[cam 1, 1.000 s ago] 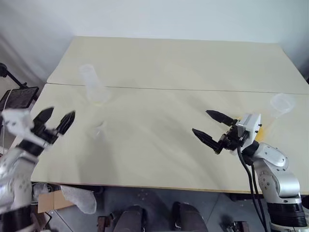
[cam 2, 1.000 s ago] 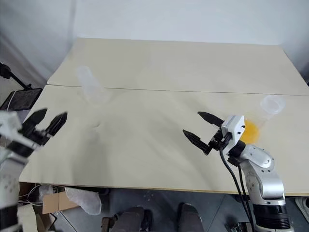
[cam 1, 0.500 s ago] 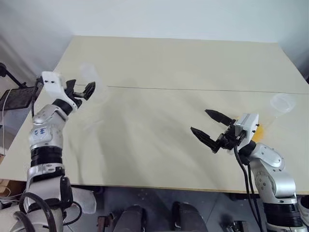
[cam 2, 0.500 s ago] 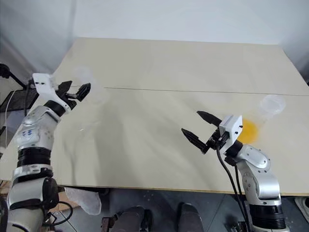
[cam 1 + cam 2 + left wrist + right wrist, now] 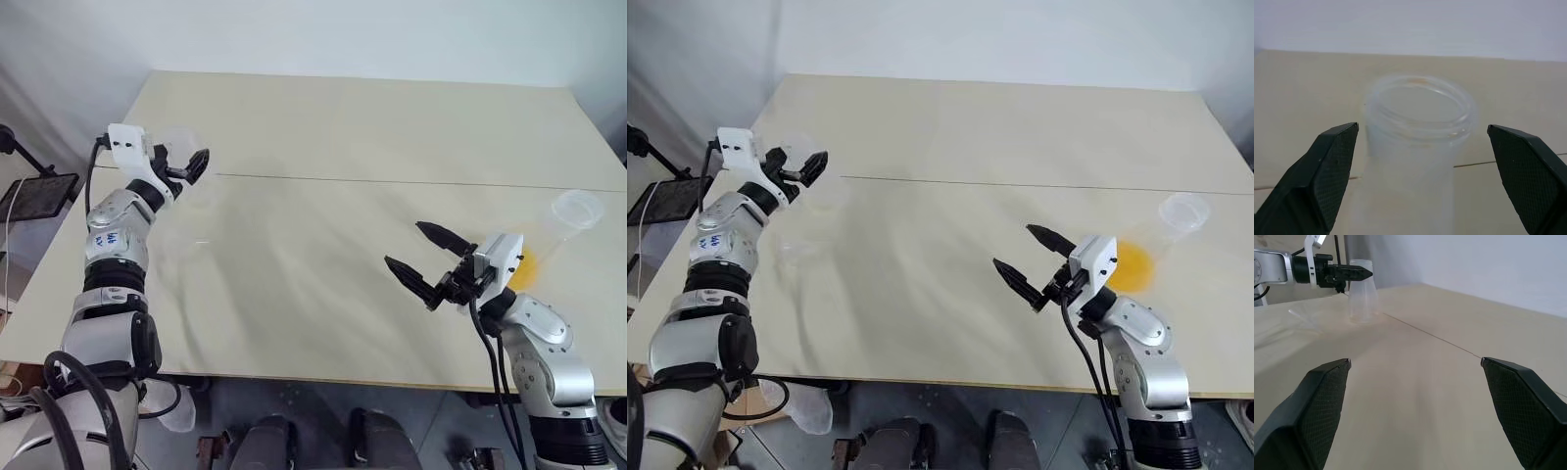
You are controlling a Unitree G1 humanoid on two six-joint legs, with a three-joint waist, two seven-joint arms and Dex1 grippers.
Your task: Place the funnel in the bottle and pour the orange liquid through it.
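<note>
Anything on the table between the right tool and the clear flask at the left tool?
Only a small clear plastic funnel lies near the clear cone-shaped flask; otherwise bare tabletop beyond the right tool, in the right wrist view.

Bright, even light; soft shadows

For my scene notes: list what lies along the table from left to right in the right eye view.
left gripper at the bottle → right gripper → orange liquid → flask holding it, near the right edge of the table.
</note>
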